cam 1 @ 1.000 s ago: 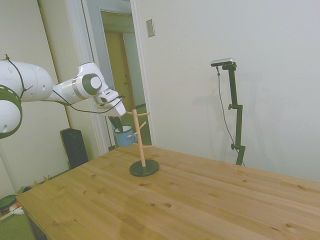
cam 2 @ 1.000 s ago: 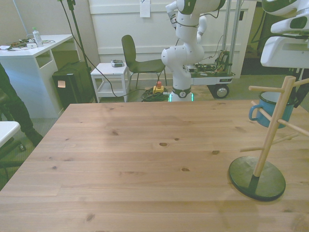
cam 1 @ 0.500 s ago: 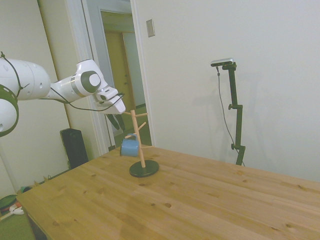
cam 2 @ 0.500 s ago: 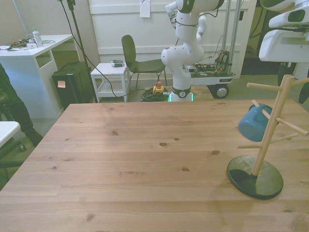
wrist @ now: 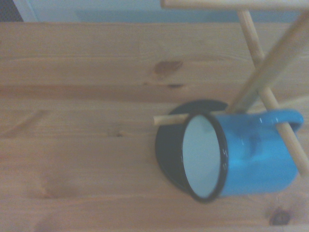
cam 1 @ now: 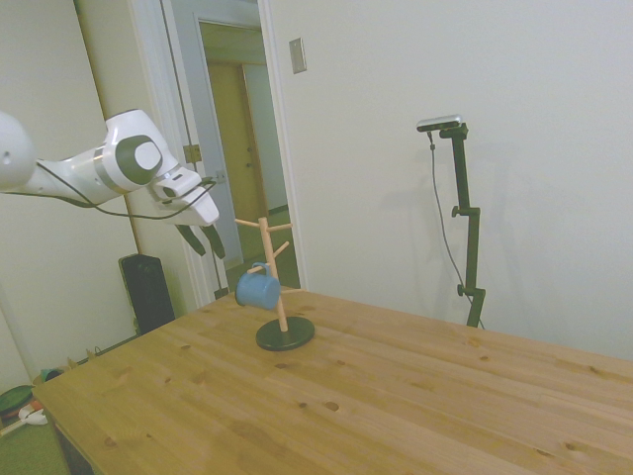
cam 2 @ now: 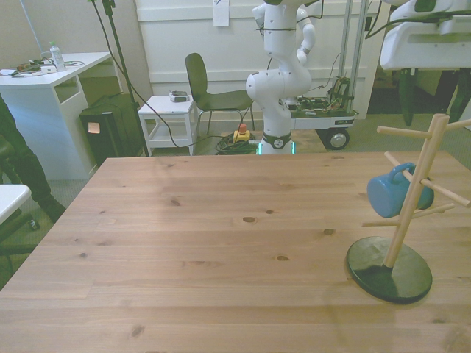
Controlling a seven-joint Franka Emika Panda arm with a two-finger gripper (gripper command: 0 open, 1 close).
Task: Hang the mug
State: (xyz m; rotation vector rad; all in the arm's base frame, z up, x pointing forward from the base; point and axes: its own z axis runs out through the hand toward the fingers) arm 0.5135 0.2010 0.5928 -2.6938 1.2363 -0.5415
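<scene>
Although the mug point(cam 1: 257, 289) hangs by its loop handle on one of the mug tree's point(cam 1: 280, 287) lower pegs, the hold looks shallow, and that is where the risk lies. In the front view the mug point(cam 2: 394, 195) is tipped on its side, its body swung out toward the front view's left of the wooden post, with the handle hooked over a peg that slants upward. The wrist view shows the mug point(wrist: 236, 157) with its dark rim and whitish inside turned sideways, the handle point(wrist: 285, 118) threaded by the peg, and the tree's dark round base point(wrist: 169, 154) below it on the desk point(cam 1: 396, 396).

The end effector point(cam 1: 203, 237) hangs up and away from the tree, apart from the mug, with its fingers spread and nothing between them.

Several things could go wrong from here. The handle appears to sit partway along the peg rather than against the post, so a swing of the mug could walk it outward and off the tip, dropping it onto the base or the desk. The mug's weight hangs off one side of a light tree, so a nudge could tip the whole stand. The arm is near enough that a careless pass by the upper pegs point(cam 2: 405, 134) could knock the tree over.
</scene>
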